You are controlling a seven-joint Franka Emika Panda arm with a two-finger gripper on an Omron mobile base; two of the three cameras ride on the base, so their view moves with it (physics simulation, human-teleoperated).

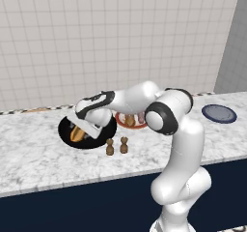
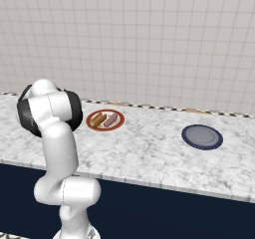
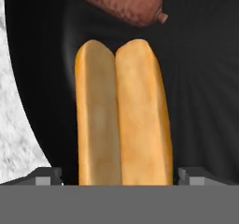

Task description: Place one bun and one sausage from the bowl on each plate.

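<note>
Hovering low over the black bowl (image 1: 65,132) at the left of the worktop (image 1: 34,158), the end effector (image 1: 78,131) has its jaws wide apart w/ nothing between the pads yet. In the hand view the bun (image 3: 122,113) lies lengthwise between the two finger tips (image 3: 46,175), and the sausage (image 3: 121,1) rests just beyond its far end, also inside the bowl. Two small brown shakers (image 1: 116,146) stand near the bowl's front edge. Further right, the white plate (image 2: 105,119) w/ red-brown rim already has a bun and sausage; the dark blue plate (image 2: 201,136) at far right is bare, so approx. half is done. To do this step well: descend straight, keep the bun centred, close across its narrow width at the middle, not pushing it onto the sausage.
</note>
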